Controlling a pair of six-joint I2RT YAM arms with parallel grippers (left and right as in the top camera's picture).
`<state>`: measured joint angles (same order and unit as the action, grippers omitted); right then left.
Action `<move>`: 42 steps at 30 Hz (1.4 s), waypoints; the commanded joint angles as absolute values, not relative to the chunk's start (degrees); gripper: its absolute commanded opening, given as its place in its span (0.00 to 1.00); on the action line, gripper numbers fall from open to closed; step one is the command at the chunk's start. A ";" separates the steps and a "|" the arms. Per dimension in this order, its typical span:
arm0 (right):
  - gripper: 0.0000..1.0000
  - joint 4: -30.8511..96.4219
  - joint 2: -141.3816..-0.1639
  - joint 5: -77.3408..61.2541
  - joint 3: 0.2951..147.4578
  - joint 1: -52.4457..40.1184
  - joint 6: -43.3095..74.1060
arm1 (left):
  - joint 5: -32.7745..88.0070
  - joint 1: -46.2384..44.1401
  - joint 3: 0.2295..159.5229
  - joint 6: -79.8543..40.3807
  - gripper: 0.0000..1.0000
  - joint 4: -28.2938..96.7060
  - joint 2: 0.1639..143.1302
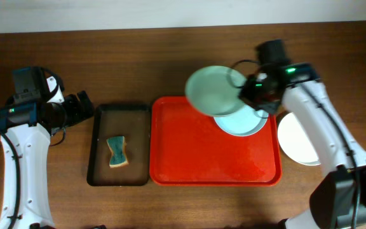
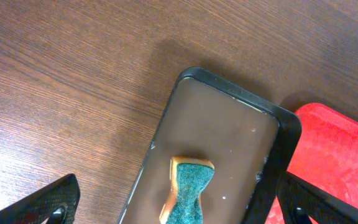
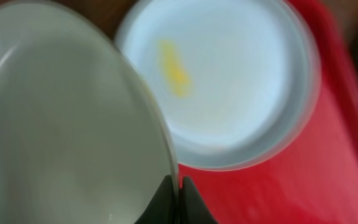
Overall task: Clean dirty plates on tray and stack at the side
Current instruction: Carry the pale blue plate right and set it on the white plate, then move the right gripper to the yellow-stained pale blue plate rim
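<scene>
1. the wooden table (image 1: 170,57) carries everything.
2. the red tray (image 1: 196,152) lies in the middle of it, long side across the view.
3. a black tray (image 1: 135,127), narrower, lies just beside the red tray's left edge.
4. the lifted plate (image 1: 213,89) hangs above the red tray's far rim, partly over bare table. in the overhead view its right edge overlaps the plate below.
5. the smeared plate (image 1: 243,124) lies over the red tray's far rim, near the right corner. the right wrist view shows a yellow streak (image 3: 176,68) on it.
6. the third plate (image 1: 294,143) lies on the table just right of the red tray, partly hidden by the right arm.
7. the right gripper (image 1: 250,92) pinches the lifted plate's right rim. in its wrist view the two fingers (image 3: 191,205) close narrowly on the edge, with the plate spreading up and to the left. that view is blurred, so whether this plate is soiled cannot be told.
8. the left gripper (image 1: 86,107) hovers at the black tray's far left corner, holding nothing. its fingers (image 2: 55,199) stand wide apart.
9. a green and tan sponge (image 1: 117,152) lies in the black tray, nearer its front end.
</scene>
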<state>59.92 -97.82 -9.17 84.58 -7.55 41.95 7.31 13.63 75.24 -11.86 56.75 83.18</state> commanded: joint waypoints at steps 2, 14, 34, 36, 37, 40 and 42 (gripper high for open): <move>0.04 68.36 -96.12 -14.44 84.55 6.87 35.46 | 7.90 13.78 76.01 -12.40 0.99 56.71 82.89; 0.04 80.42 -96.14 -3.16 84.44 34.65 22.72 | 7.90 13.78 76.01 -12.40 0.99 56.71 82.89; 0.91 69.87 -96.16 1.72 71.29 34.72 22.85 | 7.92 13.78 76.01 -12.40 0.99 56.71 82.89; 0.91 70.04 -96.16 1.50 71.29 33.12 22.13 | 7.92 13.78 76.01 -12.40 0.99 56.71 82.89; 0.88 69.73 -96.16 0.01 71.29 31.57 19.53 | 7.90 13.78 76.01 -12.40 0.99 56.71 82.89; 0.63 67.77 -96.16 -1.48 71.29 24.91 15.77 | 7.90 13.78 76.01 -12.40 0.99 56.71 82.89; 0.45 65.14 -96.16 -1.48 71.29 18.50 15.40 | 7.90 13.78 76.01 -12.40 0.99 56.71 82.89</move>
